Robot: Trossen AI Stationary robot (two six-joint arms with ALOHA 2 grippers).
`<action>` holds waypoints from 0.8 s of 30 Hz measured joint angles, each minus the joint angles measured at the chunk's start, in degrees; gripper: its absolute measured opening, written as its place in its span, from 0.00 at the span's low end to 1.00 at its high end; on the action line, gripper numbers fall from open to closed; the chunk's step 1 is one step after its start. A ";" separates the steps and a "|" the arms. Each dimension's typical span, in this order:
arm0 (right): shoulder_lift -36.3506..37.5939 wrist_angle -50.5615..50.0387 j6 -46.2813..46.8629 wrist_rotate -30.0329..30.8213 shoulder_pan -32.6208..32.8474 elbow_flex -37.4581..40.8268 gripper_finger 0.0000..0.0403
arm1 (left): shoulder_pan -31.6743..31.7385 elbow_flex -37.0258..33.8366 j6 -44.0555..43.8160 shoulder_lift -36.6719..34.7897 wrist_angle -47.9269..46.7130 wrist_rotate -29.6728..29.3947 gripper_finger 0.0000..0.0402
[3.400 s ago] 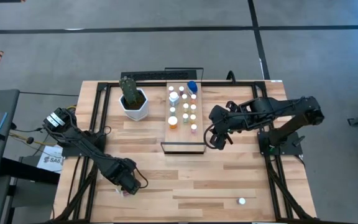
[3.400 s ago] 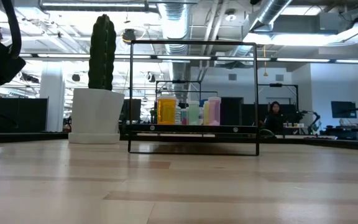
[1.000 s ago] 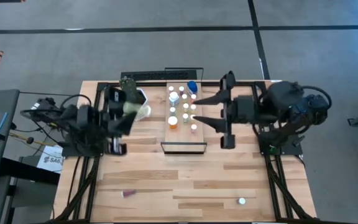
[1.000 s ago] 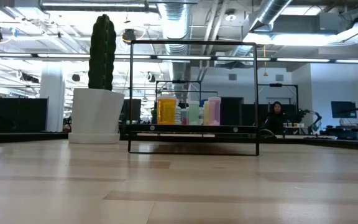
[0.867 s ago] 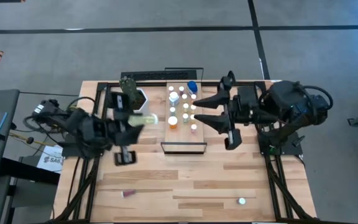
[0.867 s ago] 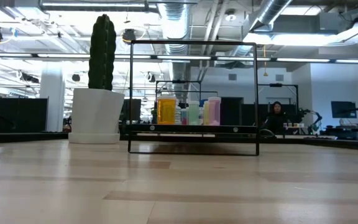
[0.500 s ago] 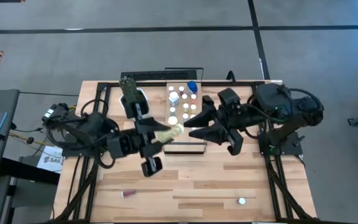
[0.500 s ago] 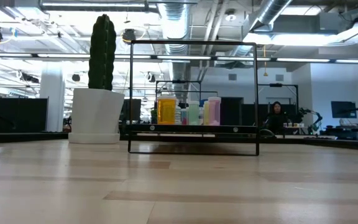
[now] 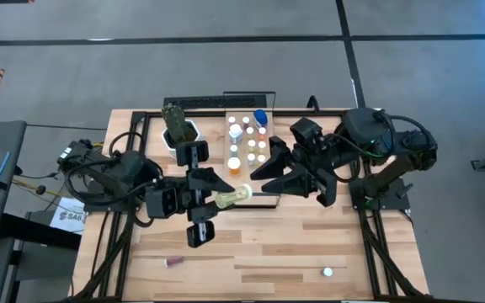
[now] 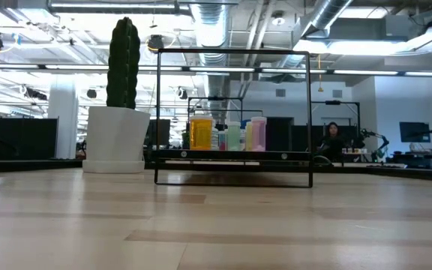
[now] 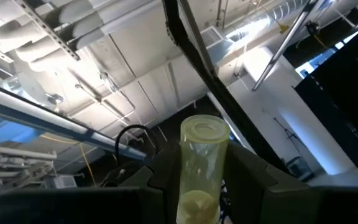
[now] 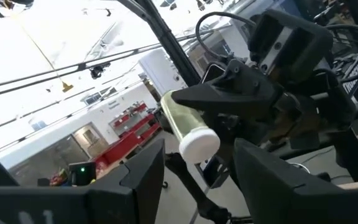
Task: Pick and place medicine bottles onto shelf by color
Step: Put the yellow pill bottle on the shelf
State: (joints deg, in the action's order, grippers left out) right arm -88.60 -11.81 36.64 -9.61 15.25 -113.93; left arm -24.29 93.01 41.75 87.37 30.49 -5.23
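On the front part of the bench (image 9: 310,244) lie two small bottles well apart, a reddish one (image 9: 173,262) and a white one (image 9: 327,272). Above the middle, the left gripper (image 9: 226,197) has its fingers pressed on a pale green bottle (image 9: 235,195), held lying with the white cap toward the right arm. The right gripper (image 9: 258,183) is just beside that cap, fingers spread, both still short of it and not touching it. Behind them the shelf (image 9: 251,200) carries the other bottles (image 9: 247,143), and a cactus pot (image 9: 178,132) stands to its left
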 joint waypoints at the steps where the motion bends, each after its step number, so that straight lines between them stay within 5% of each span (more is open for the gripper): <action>1: 0.00 -0.05 0.00 0.00 0.02 0.00 0.53 | 0.04 0.00 -0.36 0.00 -0.01 0.52 0.21; 11: -0.98 0.00 6.84 -0.42 -0.93 0.04 0.55 | 0.00 0.00 -0.98 0.00 -1.48 3.27 0.21; 24: -4.31 7.92 14.15 -10.23 -2.60 -0.05 0.57 | 0.02 0.00 -0.29 -0.02 -3.17 3.23 0.21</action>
State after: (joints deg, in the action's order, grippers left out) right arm -92.90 -3.89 50.80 -19.84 12.64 -113.98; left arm -24.27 93.01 41.46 87.35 27.33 -2.00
